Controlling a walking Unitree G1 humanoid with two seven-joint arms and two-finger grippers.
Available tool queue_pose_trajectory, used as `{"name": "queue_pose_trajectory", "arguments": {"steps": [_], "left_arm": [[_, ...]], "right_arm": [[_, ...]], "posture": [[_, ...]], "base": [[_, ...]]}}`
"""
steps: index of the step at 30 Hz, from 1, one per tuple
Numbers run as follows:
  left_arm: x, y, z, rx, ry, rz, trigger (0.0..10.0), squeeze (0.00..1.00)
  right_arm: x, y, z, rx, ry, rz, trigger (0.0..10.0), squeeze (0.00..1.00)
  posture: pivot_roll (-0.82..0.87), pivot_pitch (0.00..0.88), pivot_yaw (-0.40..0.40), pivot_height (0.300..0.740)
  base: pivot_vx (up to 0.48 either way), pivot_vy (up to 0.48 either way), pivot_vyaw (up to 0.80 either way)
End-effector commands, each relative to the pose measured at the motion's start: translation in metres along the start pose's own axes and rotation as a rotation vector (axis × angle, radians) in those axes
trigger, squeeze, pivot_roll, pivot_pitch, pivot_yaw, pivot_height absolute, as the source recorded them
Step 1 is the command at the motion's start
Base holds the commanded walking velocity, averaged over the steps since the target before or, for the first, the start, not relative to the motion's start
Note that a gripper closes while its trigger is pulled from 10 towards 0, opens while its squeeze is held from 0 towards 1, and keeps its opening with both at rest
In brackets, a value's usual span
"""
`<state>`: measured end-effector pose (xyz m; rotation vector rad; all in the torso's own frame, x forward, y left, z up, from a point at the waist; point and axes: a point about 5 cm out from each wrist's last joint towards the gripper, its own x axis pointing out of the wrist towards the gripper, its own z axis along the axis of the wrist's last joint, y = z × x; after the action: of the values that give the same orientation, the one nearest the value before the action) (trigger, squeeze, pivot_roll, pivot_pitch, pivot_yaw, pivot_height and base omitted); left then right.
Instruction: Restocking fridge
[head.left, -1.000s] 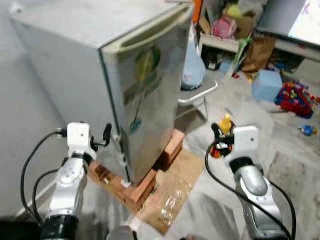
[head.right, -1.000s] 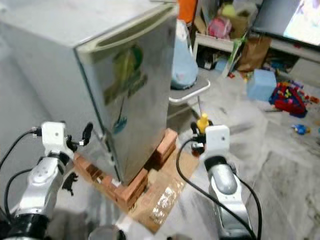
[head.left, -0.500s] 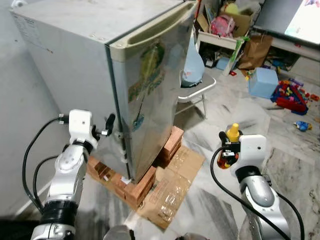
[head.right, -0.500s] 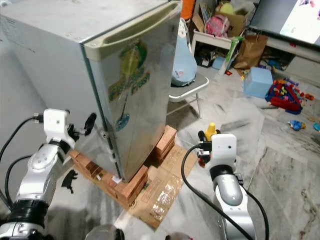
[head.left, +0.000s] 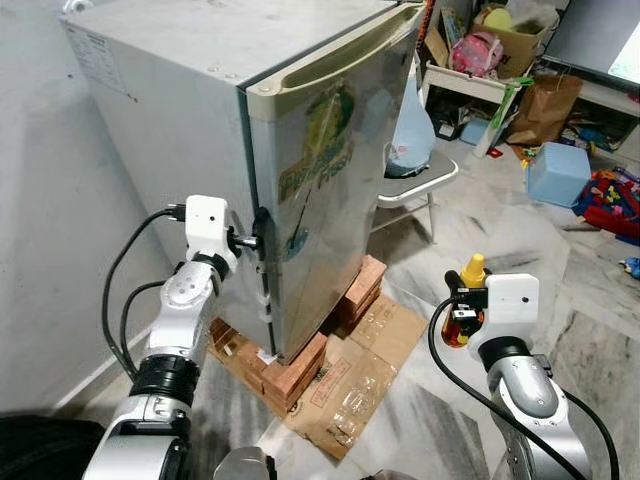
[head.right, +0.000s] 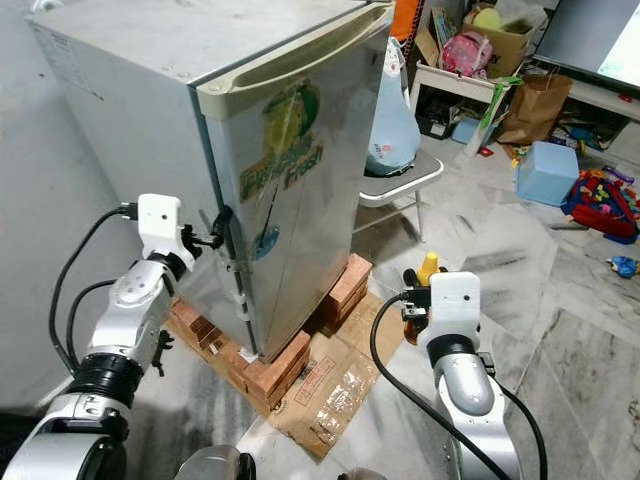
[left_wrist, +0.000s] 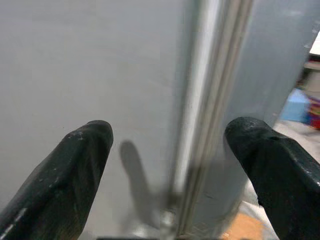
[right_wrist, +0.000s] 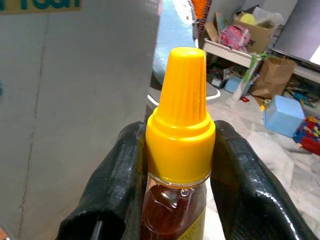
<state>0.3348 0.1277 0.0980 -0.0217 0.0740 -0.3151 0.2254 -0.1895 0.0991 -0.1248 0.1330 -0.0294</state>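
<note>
At the fridge (head.left: 300, 160) door's left edge, left fingers (left_wrist: 75, 165) spread; right fingers (right_wrist: 250, 175) clamp bottle (right_wrist: 177, 165).

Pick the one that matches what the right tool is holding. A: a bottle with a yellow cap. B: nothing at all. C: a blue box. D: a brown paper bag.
A: in the right wrist view the right tool is shut on the neck of a bottle of dark reddish liquid with a yellow cap.
</note>
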Motion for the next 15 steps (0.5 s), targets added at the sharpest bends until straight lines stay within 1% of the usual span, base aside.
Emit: {"name": "queue_pose_trajectory", "arguments": {"steps": [1,3,4,5,6,7,9,11,13,14,15], "left_arm": [[0.002,-0.041,-0.008,-0.003,0.046,-0.25,10.0,0.0],[-0.002,-0.053,-0.011,-0.014,0.07,-0.345,10.0,0.0],[-0.005,-0.061,-0.013,-0.014,0.082,-0.413,10.0,0.0],[-0.005,-0.061,-0.013,-0.014,0.082,-0.413,10.0,0.0],[-0.007,-0.068,-0.012,-0.003,0.081,-0.461,10.0,0.0],[-0.008,-0.071,-0.012,0.013,0.074,-0.482,10.0,0.0],[-0.008,-0.074,-0.01,0.032,0.066,-0.498,10.0,0.0],[-0.007,-0.078,-0.008,0.059,0.064,-0.498,10.0,0.0],[-0.007,-0.08,-0.007,0.063,0.06,-0.503,10.0,0.0],[-0.008,-0.082,-0.003,0.063,0.044,-0.527,10.0,0.0],[-0.008,-0.082,-0.002,0.064,0.036,-0.525,10.0,0.0]], "right_arm": [[0.003,-0.002,0.01,0.001,-0.04,-0.004,10.0,0.0],[0.004,-0.002,0.01,0.002,-0.039,-0.007,10.0,0.0],[0.004,-0.002,0.01,0.003,-0.04,-0.008,10.0,0.0],[0.004,-0.002,0.01,0.003,-0.04,-0.008,10.0,0.0],[0.005,-0.002,0.01,0.002,-0.04,-0.008,10.0,0.0],[0.005,-0.002,0.01,0.002,-0.039,-0.009,10.0,0.0],[0.005,-0.004,0.008,-0.011,-0.035,-0.024,10.0,0.0],[0.004,-0.01,0.004,-0.035,-0.013,-0.075,10.0,0.0],[0.004,-0.016,-0.001,-0.034,0.019,-0.119,10.0,0.0],[0.003,-0.019,-0.005,-0.005,0.041,-0.146,10.0,0.0],[0.004,-0.021,-0.006,0.005,0.047,-0.155,10.0,0.0]], "posture": [[0.04,0.0,-0.032,0.74],[0.05,0.0,-0.033,0.74],[0.05,0.0,-0.034,0.74],[0.05,0.0,-0.034,0.74],[0.05,0.0,-0.034,0.74],[0.05,0.0,-0.036,0.74],[0.05,0.0,-0.036,0.74],[0.05,0.0,-0.038,0.74],[0.05,0.0,-0.038,0.74],[0.05,0.0,-0.037,0.74],[0.05,0.0,-0.037,0.74]], "base": [[0.0,0.0,0.0],[0.0,0.0,0.0],[0.0,0.0,0.0],[0.0,0.0,0.0],[0.0,0.0,0.0],[0.0,0.0,0.0],[0.0,0.0,0.0],[0.0,0.0,0.0],[0.0,0.0,-0.58],[0.0,0.0,-0.78],[0.0,0.0,-0.78]]}}
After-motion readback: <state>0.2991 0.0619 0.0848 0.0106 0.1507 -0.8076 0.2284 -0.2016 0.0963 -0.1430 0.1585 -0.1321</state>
